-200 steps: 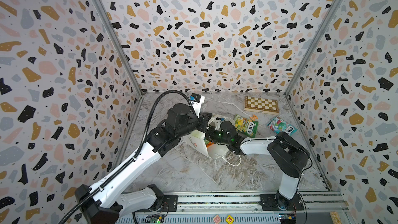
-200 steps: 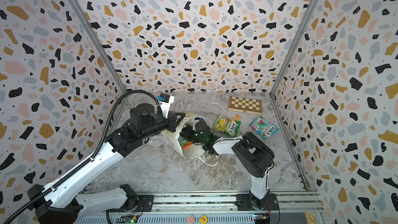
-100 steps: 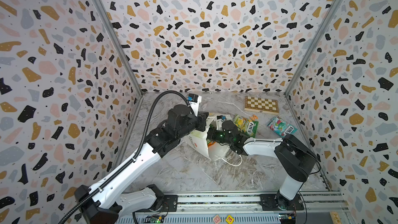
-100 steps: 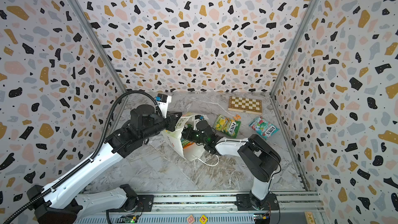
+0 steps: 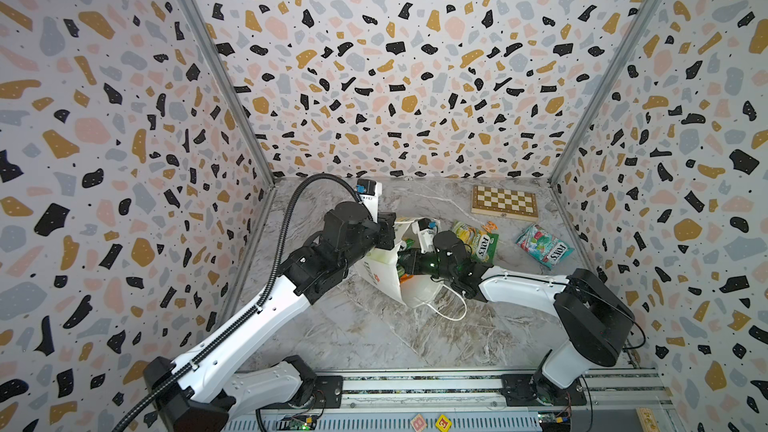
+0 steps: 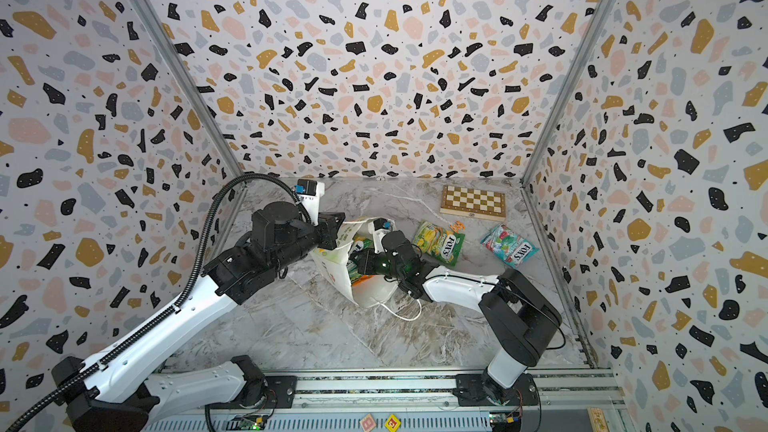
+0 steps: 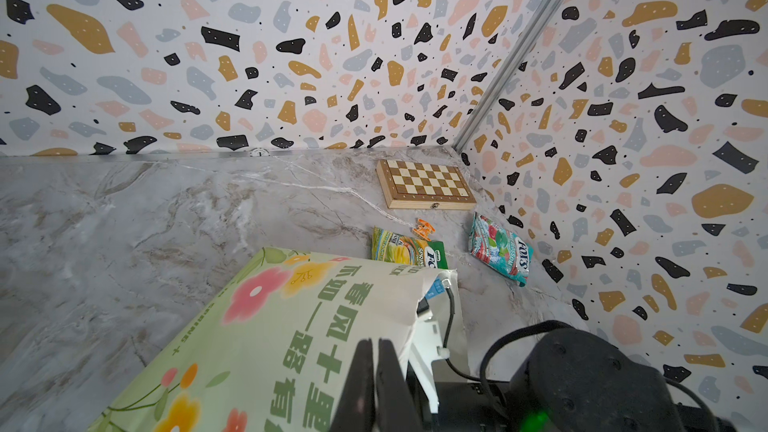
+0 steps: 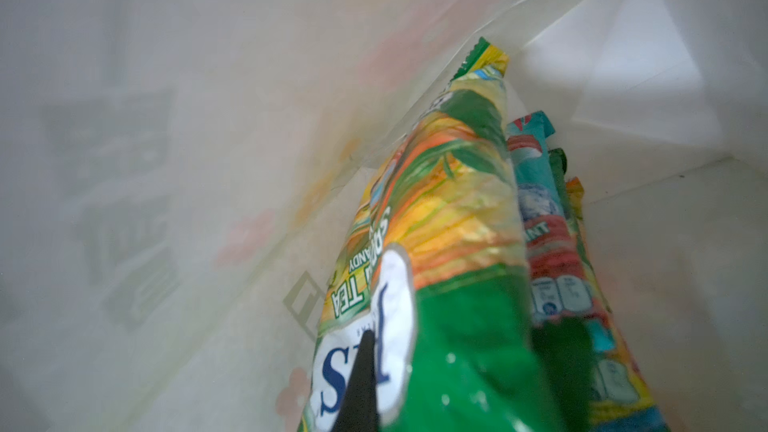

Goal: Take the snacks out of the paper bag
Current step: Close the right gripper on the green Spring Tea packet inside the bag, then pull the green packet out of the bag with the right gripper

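Note:
The white paper bag (image 5: 380, 280) (image 6: 332, 274) lies tilted at the table's middle, its green illustrated side (image 7: 270, 326) facing the left wrist camera. My left gripper (image 5: 388, 235) (image 6: 336, 229) (image 7: 376, 344) is shut on the bag's upper rim. Inside the bag mouth, my right gripper (image 5: 405, 263) (image 6: 358, 263) (image 8: 374, 371) is shut on a green-yellow snack packet (image 8: 449, 222). A teal-and-red packet (image 8: 536, 209) stands behind it. Two snacks lie outside the bag: a green-yellow one (image 5: 478, 241) (image 6: 440, 243) (image 7: 407, 249) and a teal-red one (image 5: 544, 247) (image 6: 509, 248) (image 7: 498, 249).
A wooden chessboard (image 5: 504, 202) (image 7: 426, 184) lies at the back right. A small orange trinket (image 5: 490, 226) (image 7: 424, 229) sits beside the green-yellow packet. The bag's white cord handle (image 5: 453, 313) trails toward the front. Patterned walls close in three sides.
The right arm's elbow has swung toward the front right, and its wrist has shifted slightly right at the bag mouth. The left arm holds the bag rim almost still.

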You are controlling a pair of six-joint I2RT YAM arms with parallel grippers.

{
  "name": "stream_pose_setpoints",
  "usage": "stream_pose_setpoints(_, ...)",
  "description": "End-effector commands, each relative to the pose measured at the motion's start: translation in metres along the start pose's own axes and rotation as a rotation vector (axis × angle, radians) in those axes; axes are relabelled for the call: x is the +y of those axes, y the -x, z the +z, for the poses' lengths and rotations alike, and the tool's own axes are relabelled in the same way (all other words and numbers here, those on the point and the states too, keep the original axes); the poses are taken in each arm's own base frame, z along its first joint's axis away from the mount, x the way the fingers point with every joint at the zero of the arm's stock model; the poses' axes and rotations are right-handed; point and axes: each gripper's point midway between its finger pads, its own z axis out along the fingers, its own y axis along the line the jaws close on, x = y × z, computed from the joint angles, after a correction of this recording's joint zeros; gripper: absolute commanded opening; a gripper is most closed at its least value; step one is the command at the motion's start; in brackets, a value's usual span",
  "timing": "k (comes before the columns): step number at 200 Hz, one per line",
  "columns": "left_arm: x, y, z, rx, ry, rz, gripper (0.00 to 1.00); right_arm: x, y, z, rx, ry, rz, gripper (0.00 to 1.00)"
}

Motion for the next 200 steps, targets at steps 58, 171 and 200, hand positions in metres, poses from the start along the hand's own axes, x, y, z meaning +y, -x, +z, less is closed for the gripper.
stream_pose_setpoints(58, 0.006, -0.004, 0.0, -0.005, 0.03, -0.007, 0.0, 0.038, 0.015, -0.042, -0.038, 0.048, -0.238, 0.0)
stream_pose_setpoints(171, 0.012, -0.006, -0.002, -0.008, 0.057, -0.019, 0.0, 0.09, 0.022, -0.111, -0.042, 0.13, -0.491, 0.0)
stream_pose_setpoints(200, 0.012, -0.006, -0.001, -0.011, 0.057, -0.022, 0.0, 0.101, 0.03, -0.137, -0.078, 0.115, -0.549, 0.0)
